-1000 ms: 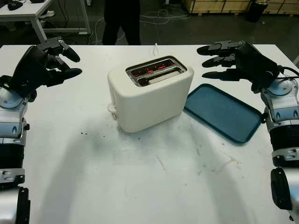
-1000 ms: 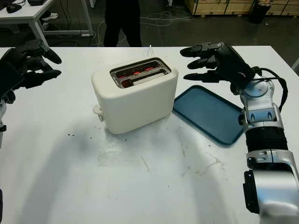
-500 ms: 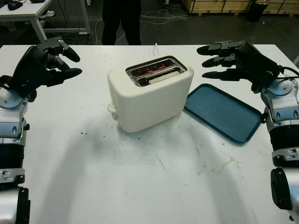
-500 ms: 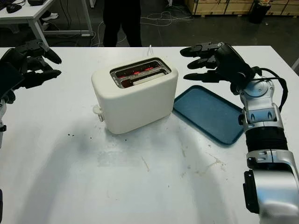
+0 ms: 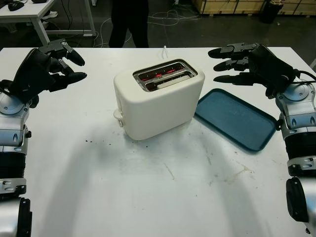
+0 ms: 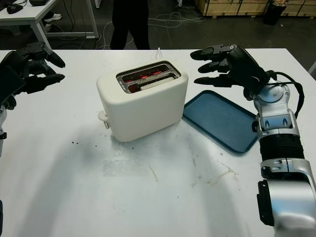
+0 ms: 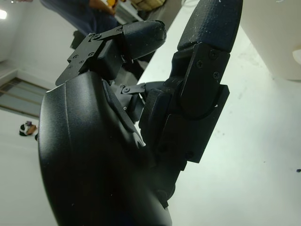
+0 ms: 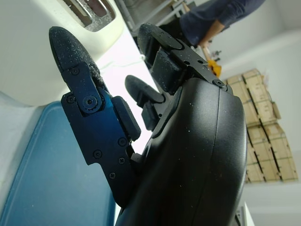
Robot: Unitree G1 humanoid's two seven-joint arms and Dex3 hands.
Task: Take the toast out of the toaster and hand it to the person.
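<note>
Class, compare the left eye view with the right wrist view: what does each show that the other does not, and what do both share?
Left eye view alone: the left robot hand, open above the table, and red-glowing toaster slots. Right wrist view alone: the person's blue sleeve. Shared: the white toaster, the blue tray, and the right robot hand, open beside the toaster, above the tray's far end.

Bright, even light; soft shadows cross the table (image 5: pixel 148 197).

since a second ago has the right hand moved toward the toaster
No. The right hand hangs at the same spot beside the toaster, above the blue tray's far edge.
</note>
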